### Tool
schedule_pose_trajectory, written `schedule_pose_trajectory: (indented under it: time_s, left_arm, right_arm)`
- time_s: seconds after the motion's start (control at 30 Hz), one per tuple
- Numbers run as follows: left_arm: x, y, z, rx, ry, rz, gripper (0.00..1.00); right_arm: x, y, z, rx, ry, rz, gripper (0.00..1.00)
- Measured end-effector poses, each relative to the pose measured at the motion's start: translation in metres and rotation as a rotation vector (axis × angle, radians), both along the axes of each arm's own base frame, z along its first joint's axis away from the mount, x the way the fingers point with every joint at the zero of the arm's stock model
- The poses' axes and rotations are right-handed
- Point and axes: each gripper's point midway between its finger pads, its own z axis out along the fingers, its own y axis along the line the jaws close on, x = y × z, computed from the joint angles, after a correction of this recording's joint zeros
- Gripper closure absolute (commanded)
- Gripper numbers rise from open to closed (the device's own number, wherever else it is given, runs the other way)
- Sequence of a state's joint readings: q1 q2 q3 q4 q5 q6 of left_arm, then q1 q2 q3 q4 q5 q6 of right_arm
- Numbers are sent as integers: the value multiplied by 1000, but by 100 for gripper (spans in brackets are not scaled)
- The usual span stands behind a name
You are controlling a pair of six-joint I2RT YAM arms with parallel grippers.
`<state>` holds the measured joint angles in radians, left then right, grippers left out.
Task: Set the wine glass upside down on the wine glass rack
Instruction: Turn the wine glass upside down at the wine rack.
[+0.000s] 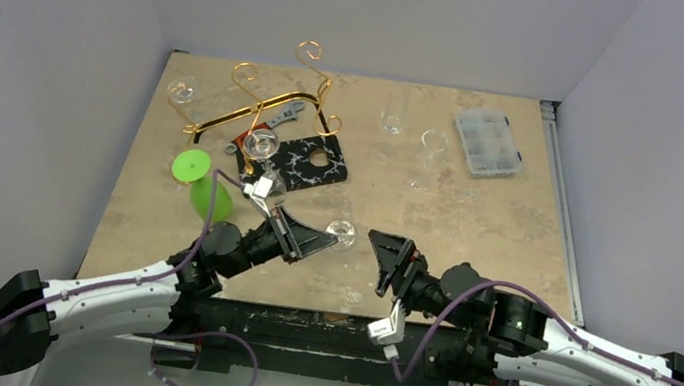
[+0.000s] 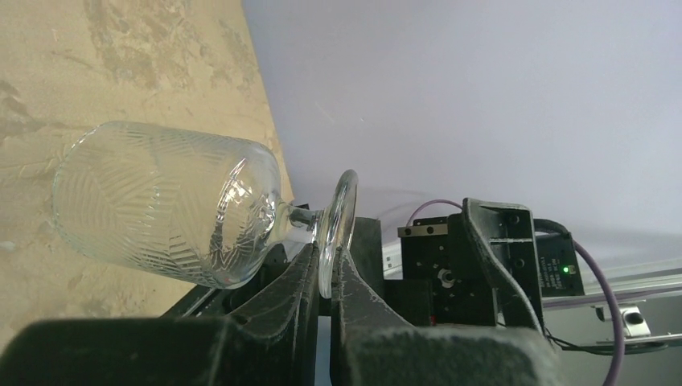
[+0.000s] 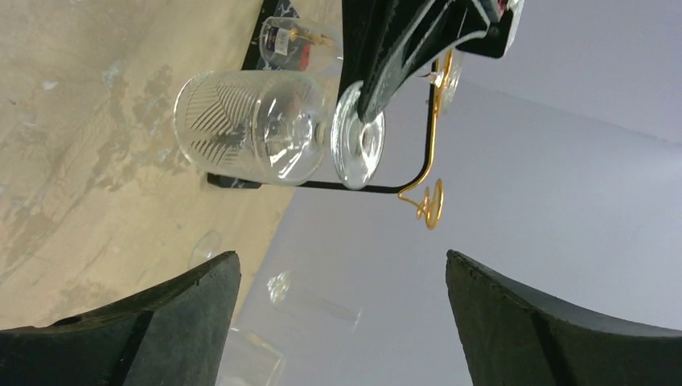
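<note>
My left gripper (image 1: 326,241) is shut on the round foot of a clear, etched wine glass (image 1: 341,232) and holds it upside down near the table's front edge. In the left wrist view the fingers (image 2: 301,281) pinch the foot's rim, and the glass bowl (image 2: 161,201) points down toward the table. My right gripper (image 1: 387,260) is open and empty just right of the glass, facing it. In the right wrist view the glass (image 3: 257,129) lies beyond the spread fingers (image 3: 185,305). The gold wire rack (image 1: 261,91) stands at the back left, and part of it shows in the right wrist view (image 3: 430,145).
A black white-veined board (image 1: 312,161) lies in front of the rack, with a clear glass (image 1: 261,144) at its left end. A green wine glass (image 1: 203,184) is upside down at the left. Clear glasses (image 1: 393,109) (image 1: 432,150) (image 1: 181,90) and a plastic organizer box (image 1: 488,143) sit at the back.
</note>
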<state>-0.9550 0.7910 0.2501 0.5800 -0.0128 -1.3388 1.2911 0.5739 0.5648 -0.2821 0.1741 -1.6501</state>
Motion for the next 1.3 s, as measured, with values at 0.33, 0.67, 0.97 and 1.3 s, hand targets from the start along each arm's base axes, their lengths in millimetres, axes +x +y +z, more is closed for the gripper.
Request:
schedule_pose_trajectory:
  time_s: [0.33,0.67,0.97,1.3]
  left_arm:
    - [-3,14,-11,100,-26,-11,100]
    - [-7,19,13,168,-108,-57,100]
    - [-17,28,52,205,-228,-84,100]
    - [-28,33,68,252,-298,-127,100]
  right_arm:
    - [7,-23,5,22,189,-135,1]
    - [69,-51,25,243,474,-531,1]
    - [95,-81,25,410,799,-813,1]
    - [119,-117,-16,436,1223,-1143,5]
